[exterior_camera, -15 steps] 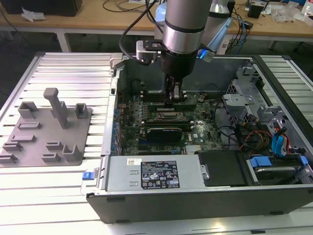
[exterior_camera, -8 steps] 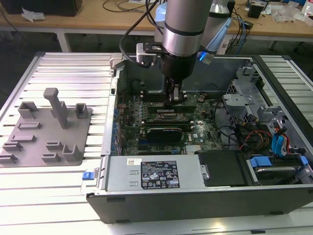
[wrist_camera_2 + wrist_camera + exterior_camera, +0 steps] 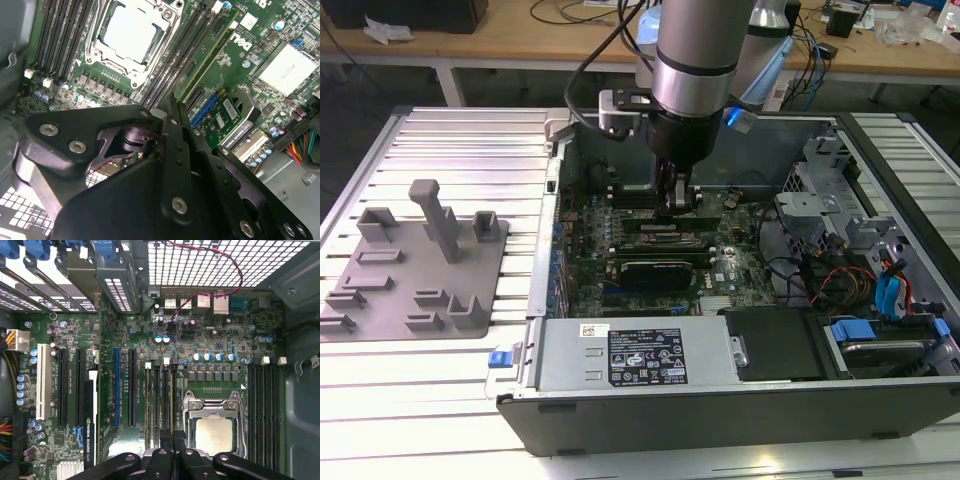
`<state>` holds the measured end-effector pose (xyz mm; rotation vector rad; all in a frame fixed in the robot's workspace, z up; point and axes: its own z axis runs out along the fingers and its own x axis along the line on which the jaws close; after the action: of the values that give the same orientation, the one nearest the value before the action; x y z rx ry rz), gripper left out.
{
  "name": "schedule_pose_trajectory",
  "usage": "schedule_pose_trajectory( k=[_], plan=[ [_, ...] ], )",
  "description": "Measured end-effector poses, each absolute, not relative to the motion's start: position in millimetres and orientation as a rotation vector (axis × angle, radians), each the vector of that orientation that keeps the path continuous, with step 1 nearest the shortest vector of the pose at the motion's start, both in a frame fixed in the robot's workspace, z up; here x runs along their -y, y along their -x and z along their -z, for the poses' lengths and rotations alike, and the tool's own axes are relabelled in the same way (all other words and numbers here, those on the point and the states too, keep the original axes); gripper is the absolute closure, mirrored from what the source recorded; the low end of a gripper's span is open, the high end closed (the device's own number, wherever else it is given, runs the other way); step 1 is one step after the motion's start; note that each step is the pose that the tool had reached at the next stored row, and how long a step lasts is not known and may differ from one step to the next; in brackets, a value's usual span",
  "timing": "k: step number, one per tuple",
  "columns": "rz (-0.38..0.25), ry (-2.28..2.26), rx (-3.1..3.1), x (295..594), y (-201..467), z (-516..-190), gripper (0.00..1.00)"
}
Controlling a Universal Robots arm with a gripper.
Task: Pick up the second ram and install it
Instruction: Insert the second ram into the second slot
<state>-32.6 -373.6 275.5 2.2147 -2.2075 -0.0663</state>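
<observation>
A long green ram stick (image 3: 210, 57) stands seated in the memory slot farthest from the CPU socket (image 3: 131, 32), and I see it edge-on in the first wrist view (image 3: 148, 400). I cannot tell whether it is the second ram. My gripper (image 3: 675, 205) reaches down inside the open computer case. Its fingertips are pressed together (image 3: 170, 102) just above the black memory slots (image 3: 161, 400), between that stick and the socket (image 3: 214, 432). I see another green ram stick held between the shut fingers (image 3: 172, 437).
A black expansion card (image 3: 660, 270) lies across the board on the near side of the gripper. The power supply (image 3: 630, 355) closes off the front, and drive cages with cables (image 3: 820, 200) stand at the exterior view's right. A grey parts fixture (image 3: 415, 270) sits outside the case at the exterior view's left.
</observation>
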Motion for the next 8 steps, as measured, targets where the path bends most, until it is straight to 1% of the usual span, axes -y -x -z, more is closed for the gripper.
schedule_pose_trajectory(
  k=[5, 8],
  plan=[
    [0.067, -2.215, 2.208, 373.5, 32.6, -273.4, 0.91],
    [0.066, -2.215, 2.208, 373.6, 33.0, -264.5, 0.91]
  ],
)
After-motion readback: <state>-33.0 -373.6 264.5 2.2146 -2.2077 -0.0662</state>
